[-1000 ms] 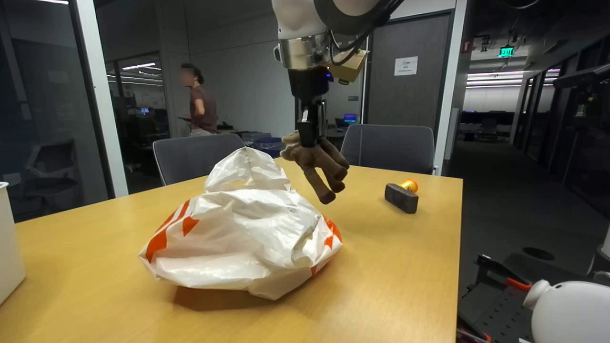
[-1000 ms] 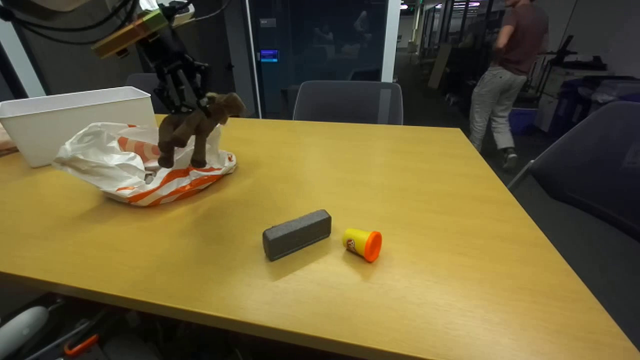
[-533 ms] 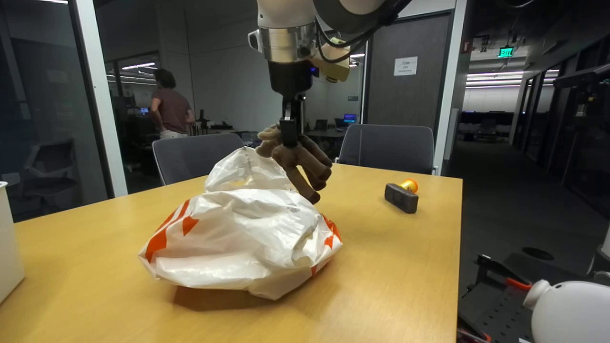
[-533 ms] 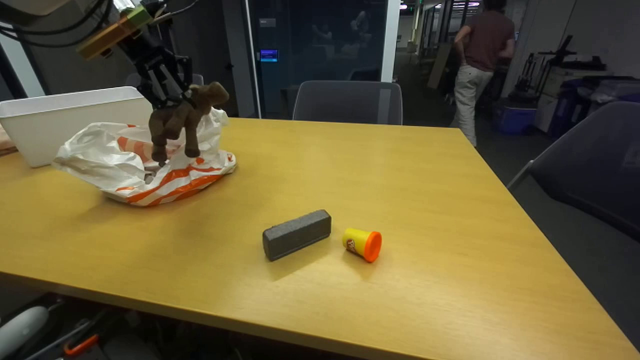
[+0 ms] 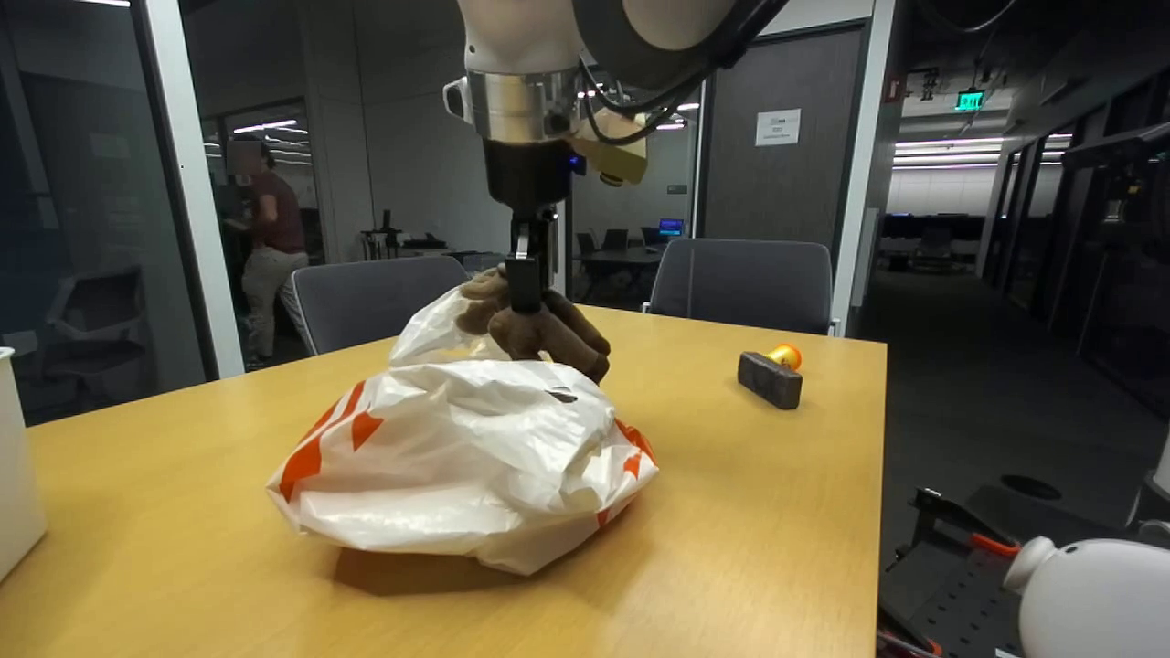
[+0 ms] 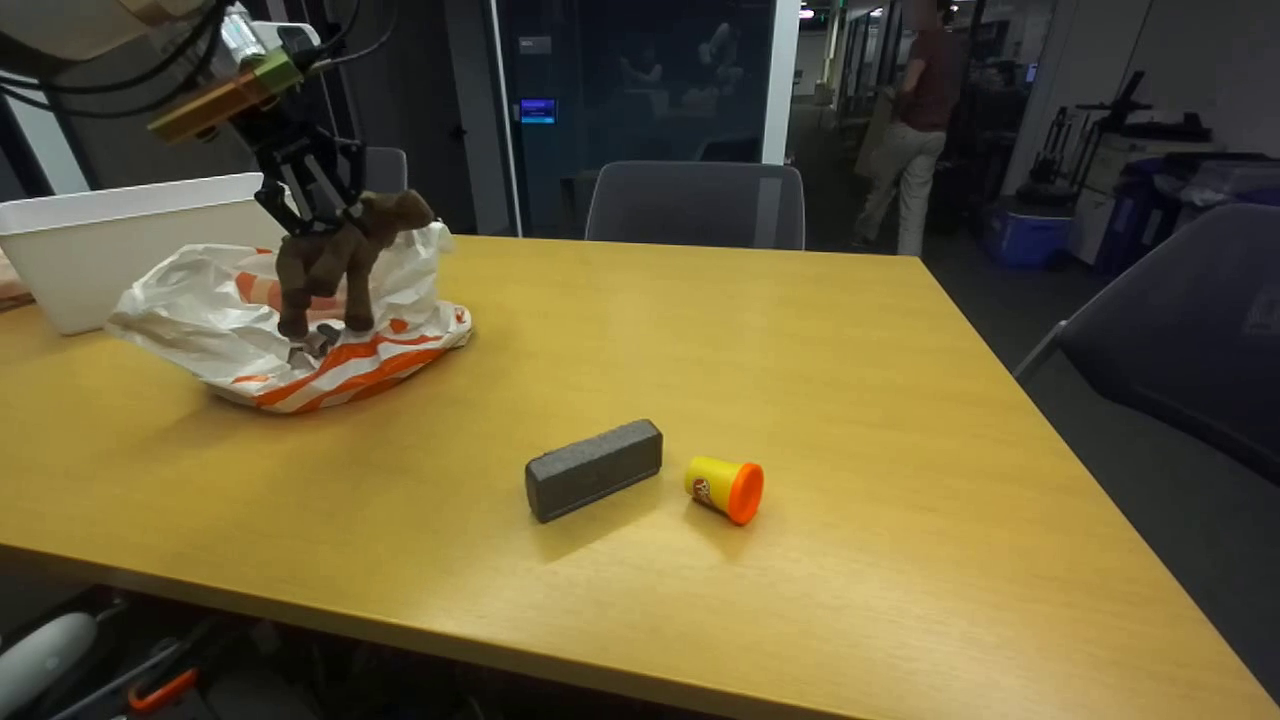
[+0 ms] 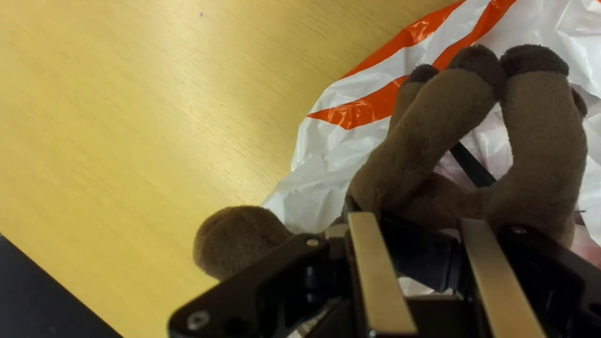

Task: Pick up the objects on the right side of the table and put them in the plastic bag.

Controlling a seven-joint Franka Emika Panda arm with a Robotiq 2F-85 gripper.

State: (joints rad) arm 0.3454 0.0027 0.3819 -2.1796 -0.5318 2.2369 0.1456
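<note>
A brown plush animal (image 5: 548, 336) hangs from my gripper (image 5: 528, 294), which is shut on its back. The toy (image 6: 325, 265) and gripper (image 6: 325, 222) also show in an exterior view, over the bag opening. The white and orange plastic bag (image 5: 457, 457) lies crumpled on the table, its mouth gaping in an exterior view (image 6: 200, 310). In the wrist view the toy's legs (image 7: 540, 141) are over the bag (image 7: 324, 183), and a dark rod-like thing (image 7: 472, 165) shows inside. A dark grey block (image 6: 594, 470) and a yellow can with orange lid (image 6: 720, 490) lie on the table.
A white bin (image 6: 120, 235) stands on the table behind the bag, partly visible in an exterior view (image 5: 18, 484). Chairs (image 5: 745, 285) stand around the table (image 6: 850, 400). A person (image 6: 915, 130) is in the background.
My gripper carries the plush toy across to the bag, then lowers it toward the bag's mouth. The block and can have not moved. The person walks in the background.
</note>
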